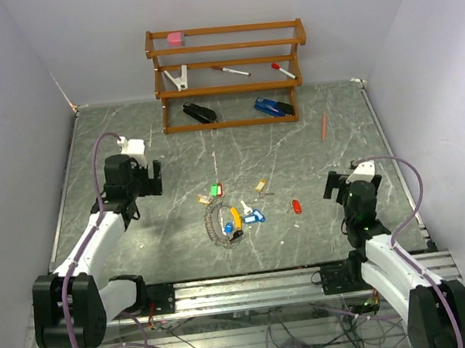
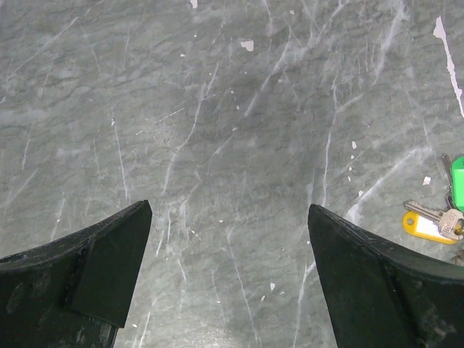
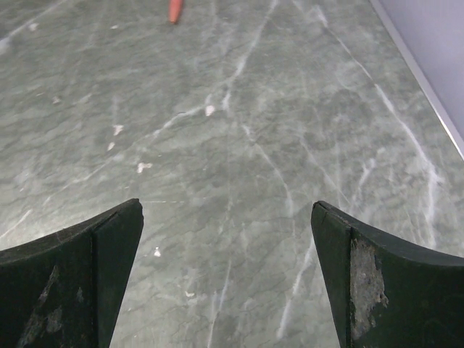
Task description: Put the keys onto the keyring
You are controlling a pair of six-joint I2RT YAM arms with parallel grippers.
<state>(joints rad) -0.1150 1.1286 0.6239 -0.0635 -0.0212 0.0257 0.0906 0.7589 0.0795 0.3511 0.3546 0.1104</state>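
- Keys (image 1: pixel 236 216): loose on table (image 1: pixel 297 150), mid-field between the two arms. None gripped.
- L gripper (image 2: pixel 228 209): released, jaws wide apart, nothing between them, bare grey-green marble below. Sits left of the key cluster, well apart from keyring (image 1: pixel 210 223).
- R gripper (image 3: pixel 226 205): released, jaws spread, nothing held. Over bare table on the right side, with red tag (image 1: pixel 297 207) the nearest key.
- Keyring: thin silver-grey wire oval, lying flat at left of cluster, long axis running near-to-far.
- Against ring's right side: yellow tag (image 1: pixel 236 216), blue tag (image 1: pixel 228 227), and black tag (image 1: pixel 236 235) at the near end. Whether any is threaded on the wire: cannot tell.
- Just right of those: second blue tag (image 1: pixel 254 217) w/ silver blade showing.
- At ring's far end: green tag (image 1: pixel 214 190) and small yellow tag (image 1: pixel 204 200). L wrist view catches both at its right edge, w/ a silver key lying across the yellow one and the green one cut off by frame.
- Tan tag (image 1: pixel 261 186): apart, to the right. Red tag: furthest right, alone.
- Tags are oblong plastic; blades are small, silver.
- Beyond: orange stick (image 1: pixel 324 125) far right on table.
- Wooden rack (image 1: pixel 227 50) at far wall, w/ pink eraser (image 1: pixel 175 38), markers (image 1: pixel 229 71), black stapler (image 1: pixel 199 112) and blue stapler (image 1: pixel 273 107).
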